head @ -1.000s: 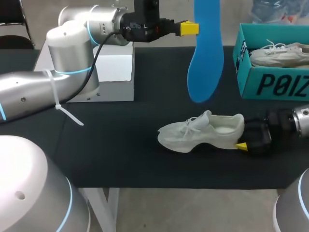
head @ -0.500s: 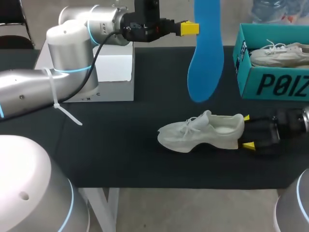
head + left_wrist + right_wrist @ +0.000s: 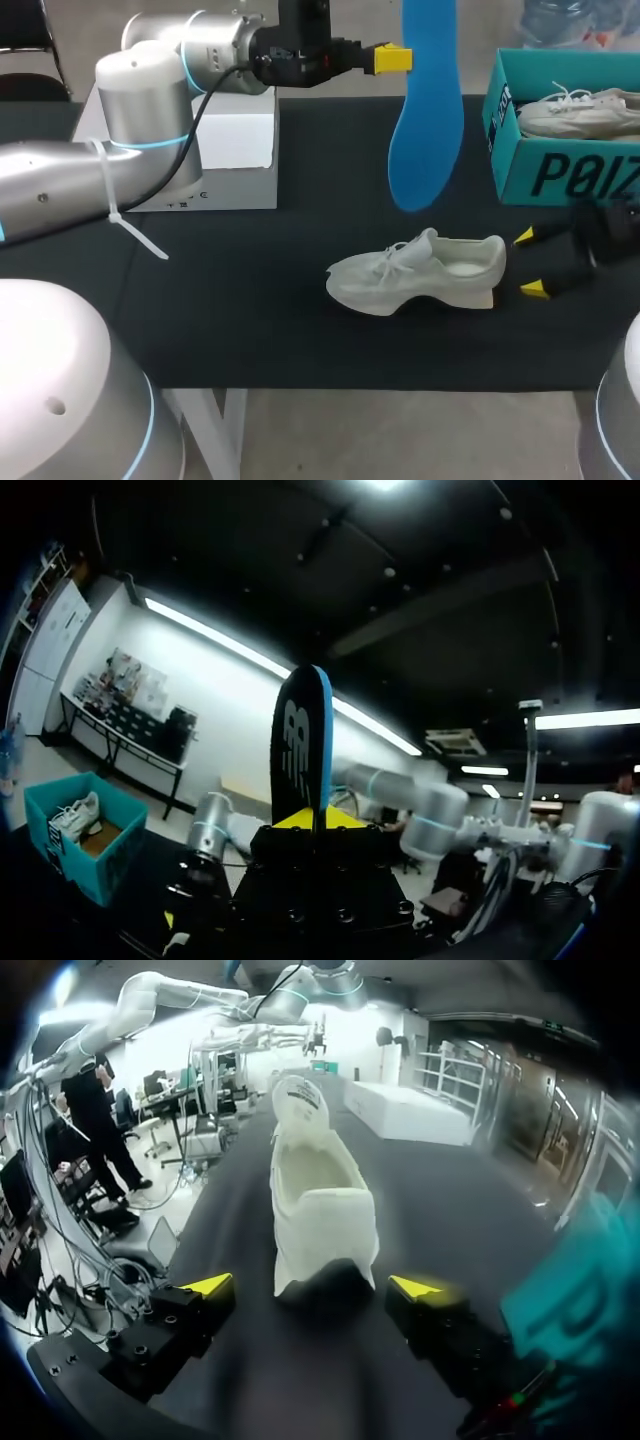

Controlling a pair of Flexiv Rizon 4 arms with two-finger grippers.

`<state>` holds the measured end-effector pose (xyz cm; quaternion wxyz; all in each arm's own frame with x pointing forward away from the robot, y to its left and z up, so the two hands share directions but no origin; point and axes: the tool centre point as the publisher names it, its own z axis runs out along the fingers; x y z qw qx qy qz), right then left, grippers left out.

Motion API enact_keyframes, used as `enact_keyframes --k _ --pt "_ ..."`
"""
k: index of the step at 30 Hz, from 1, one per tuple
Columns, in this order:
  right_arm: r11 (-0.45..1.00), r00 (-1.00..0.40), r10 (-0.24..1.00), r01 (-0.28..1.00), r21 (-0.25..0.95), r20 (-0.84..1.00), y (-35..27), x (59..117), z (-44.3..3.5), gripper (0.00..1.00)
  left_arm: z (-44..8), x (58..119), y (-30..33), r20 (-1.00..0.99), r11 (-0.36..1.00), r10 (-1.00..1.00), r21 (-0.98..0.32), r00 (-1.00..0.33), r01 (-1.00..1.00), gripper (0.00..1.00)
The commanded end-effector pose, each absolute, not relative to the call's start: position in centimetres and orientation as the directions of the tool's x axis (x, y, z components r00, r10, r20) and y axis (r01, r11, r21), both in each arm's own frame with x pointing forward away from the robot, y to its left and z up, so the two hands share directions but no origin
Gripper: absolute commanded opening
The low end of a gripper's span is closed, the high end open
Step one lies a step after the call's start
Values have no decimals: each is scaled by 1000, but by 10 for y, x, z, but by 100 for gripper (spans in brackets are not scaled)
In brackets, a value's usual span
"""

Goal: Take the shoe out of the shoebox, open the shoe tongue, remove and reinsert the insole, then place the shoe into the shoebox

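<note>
One pale shoe (image 3: 420, 272) stands on its sole on the black table (image 3: 250, 330), toward the near middle. Its long axis runs left to right, with the toe at the left, the heel at the right and the opening facing up.

The right gripper (image 3: 530, 263) sits low, just right of the heel. Its yellow tips are spread wide, one on the far side and one on the near side, and they touch nothing.

The left gripper (image 3: 392, 60), high over the table's far edge, is clamped on the blue insole (image 3: 426, 130). The insole hangs upright with its long axis vertical and its broad rounded end down, beyond the shoe and apart from it.

At the far right the teal shoebox (image 3: 560, 175) lies open with a second shoe (image 3: 575, 110) inside. A white box (image 3: 235, 150) stands at the far left of the table, partly behind the left arm.
</note>
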<state>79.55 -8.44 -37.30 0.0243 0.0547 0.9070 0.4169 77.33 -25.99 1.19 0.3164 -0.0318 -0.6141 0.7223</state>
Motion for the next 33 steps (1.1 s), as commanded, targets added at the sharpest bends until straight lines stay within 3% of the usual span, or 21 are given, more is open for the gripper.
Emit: enact_keyframes --k 1,9,13,24,33 --pt "865 -986 167 152 479 11 -79 785 -347 100 12 773 -260 342 -46 496 -907 -798 -418 0" --pt "945 -971 239 229 232 -13 -69 778 -316 100 12 773 -260 342 -46 496 -907 -798 -418 0" --pt "955 -967 252 244 168 -33 -66 777 -307 100 12 773 -260 342 -46 496 -907 -798 -418 0" --pt "961 -963 261 253 114 -62 -68 768 -290 100 12 773 -260 342 -46 496 -907 -798 -418 0" --pt "956 -971 230 213 200 -66 -72 765 -293 100 12 773 -260 342 -46 496 -907 -798 -418 0"
